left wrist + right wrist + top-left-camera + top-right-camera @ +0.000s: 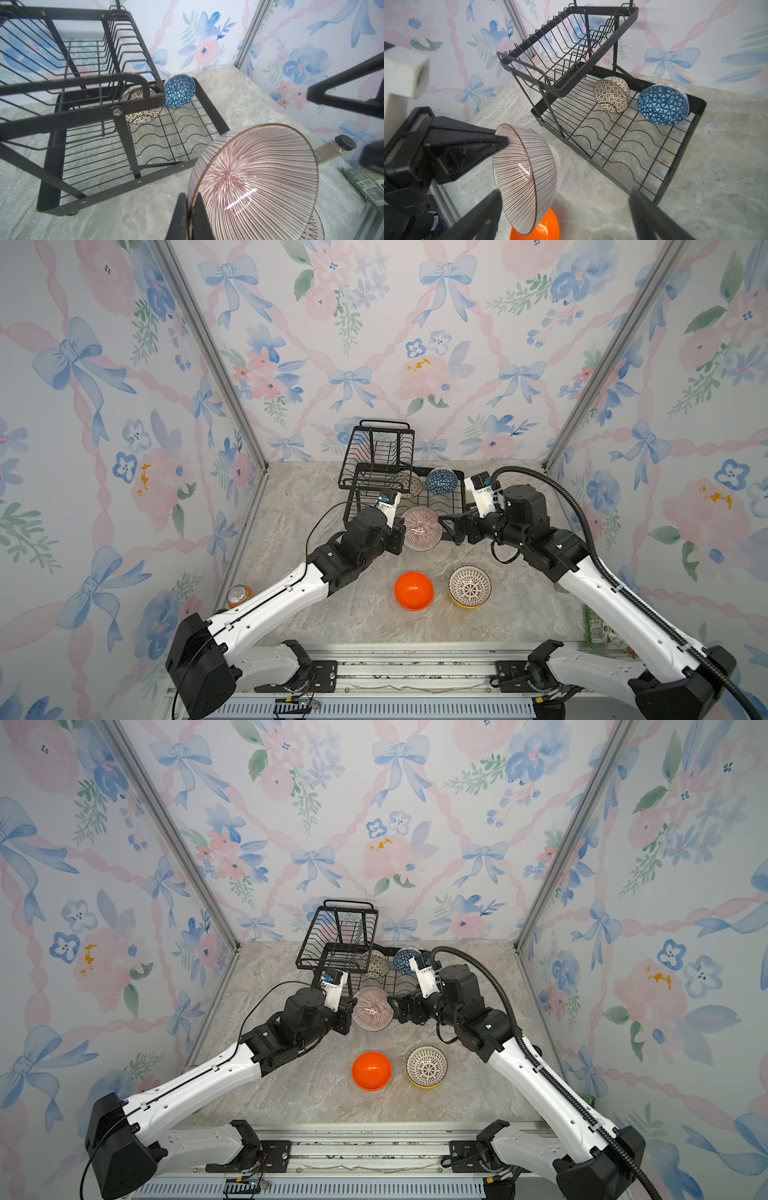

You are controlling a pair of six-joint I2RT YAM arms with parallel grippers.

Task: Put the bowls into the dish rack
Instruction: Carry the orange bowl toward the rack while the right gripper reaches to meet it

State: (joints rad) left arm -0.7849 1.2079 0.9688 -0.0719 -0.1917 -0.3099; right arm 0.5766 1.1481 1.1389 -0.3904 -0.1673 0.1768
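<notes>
Your left hand [190, 205] pinches the striped bowl [255, 182], right hand [448, 528] spread; next, pass it to the right hand.

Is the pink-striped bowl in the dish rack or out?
Out. The left gripper holds the pink-striped bowl by its rim, tipped on edge, just outside the dish rack's front corner.

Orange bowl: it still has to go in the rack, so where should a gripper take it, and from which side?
Probably the rim. The orange bowl sits mouth-up on the table, so come from above, one finger inside the wall, one outside. Pick the rim's side away from the lattice bowl beside it.
</notes>
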